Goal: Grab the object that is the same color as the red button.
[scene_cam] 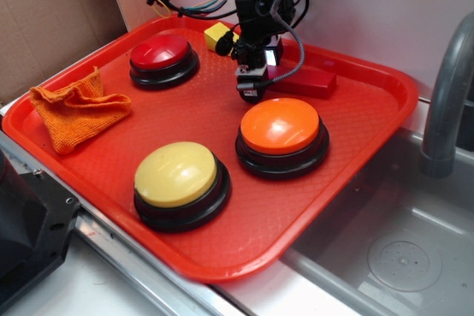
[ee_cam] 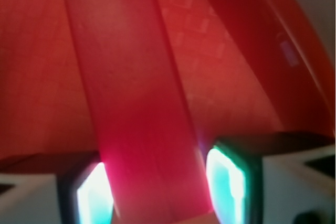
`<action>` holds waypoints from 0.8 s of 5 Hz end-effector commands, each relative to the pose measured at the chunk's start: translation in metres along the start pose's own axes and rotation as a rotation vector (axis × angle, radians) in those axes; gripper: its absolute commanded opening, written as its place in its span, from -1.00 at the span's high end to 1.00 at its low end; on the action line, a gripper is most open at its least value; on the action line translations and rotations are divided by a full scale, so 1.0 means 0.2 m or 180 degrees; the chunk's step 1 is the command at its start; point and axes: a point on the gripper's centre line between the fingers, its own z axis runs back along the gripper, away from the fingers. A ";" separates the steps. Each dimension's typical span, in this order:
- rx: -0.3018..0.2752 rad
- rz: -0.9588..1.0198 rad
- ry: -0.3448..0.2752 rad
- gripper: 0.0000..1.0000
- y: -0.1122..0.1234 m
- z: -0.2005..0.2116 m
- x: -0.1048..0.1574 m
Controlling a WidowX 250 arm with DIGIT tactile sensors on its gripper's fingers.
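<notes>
A: Where does the red block (scene_cam: 307,81) lie?

B: In the upper middle of the exterior frame, flat on the red tray (scene_cam: 385,109) near its far rim, just right of the gripper (scene_cam: 250,88). The yellow wedge (scene_cam: 217,35) sits to the left of the arm, and the red button (scene_cam: 161,52) is further left, well apart from the block.

A: And the claw?

B: The wrist view shows the block (ee_cam: 142,114) running up the middle of the frame between the two glowing pads (ee_cam: 94,195). The jaws stand on either side of it, very near its long edges. Whether they already press on it I cannot tell; a thin gap seems to show at the right pad, so I judge it straddling, not yet clenched on it

A: How will it handle?

B: It looks stiff, plain and smooth, probably light. Being smooth, it may slip if pinched off-centre, and a long bar tips when held near one end. The hold should be across the narrow width, on the two long sides, close to the middle of its length. From the exterior view the jaws seem nearer the block's left end, so it could tilt on lifting

A: Anything in the way?

B: The orange button (scene_cam: 281,125) sits just below the gripper in the frame but apart from the block. The orange cloth (scene_cam: 74,112) and the yellow button (scene_cam: 176,174) are well clear
</notes>
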 end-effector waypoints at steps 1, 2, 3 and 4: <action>0.0124 0.1153 0.0316 1.00 -0.19 0.32 -0.10; 0.0111 0.1932 0.0760 1.00 -0.36 0.58 -0.20; 0.0254 0.2734 0.0895 1.00 -0.46 0.70 -0.17; 0.0250 0.3531 0.0929 1.00 -0.49 0.80 -0.09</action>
